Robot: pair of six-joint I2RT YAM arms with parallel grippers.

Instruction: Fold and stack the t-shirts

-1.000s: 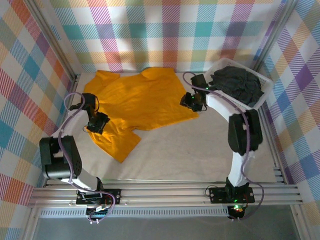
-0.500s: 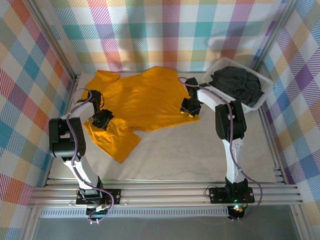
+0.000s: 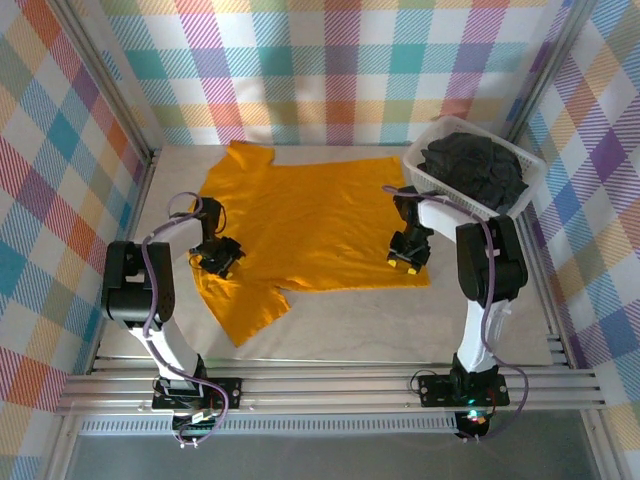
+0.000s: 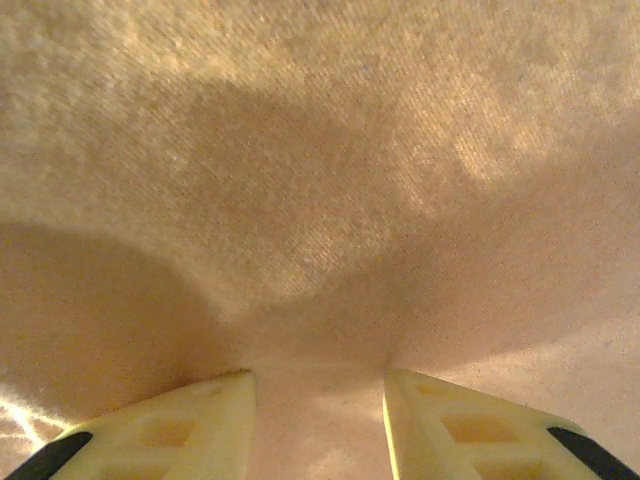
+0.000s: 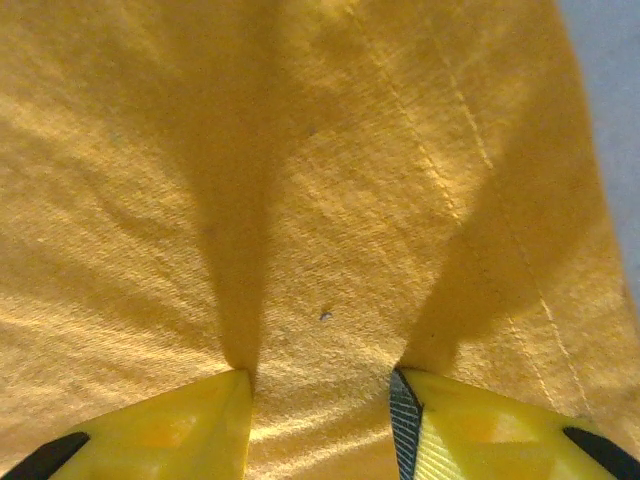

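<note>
Seemingly, left gripper [image 3: 222, 260] and right gripper [image 3: 403, 262] are part open over the orange t-shirt [image 3: 310, 215] on the pale, plaid-walled table [image 3: 400, 320].

The orange shirt [image 3: 310, 215] is showing as matt cloth with a fine knit grain and a stitched hem. The dark shirt [image 3: 475, 165] is looking soft and matt. The basket [image 3: 424, 176] is showing white plastic lattice. The right gripper [image 5: 318, 380] and left gripper [image 4: 318, 375] are showing smooth yellow plastic fingers [image 5: 170, 430]. The rails [image 3: 330, 385] are gleaming as bare metal.

Spread t-shirt [image 3: 310, 215] on table [image 3: 400, 320] centre; basket [image 3: 421, 166] w/ other t-shirt [image 3: 475, 170] far right.
</note>
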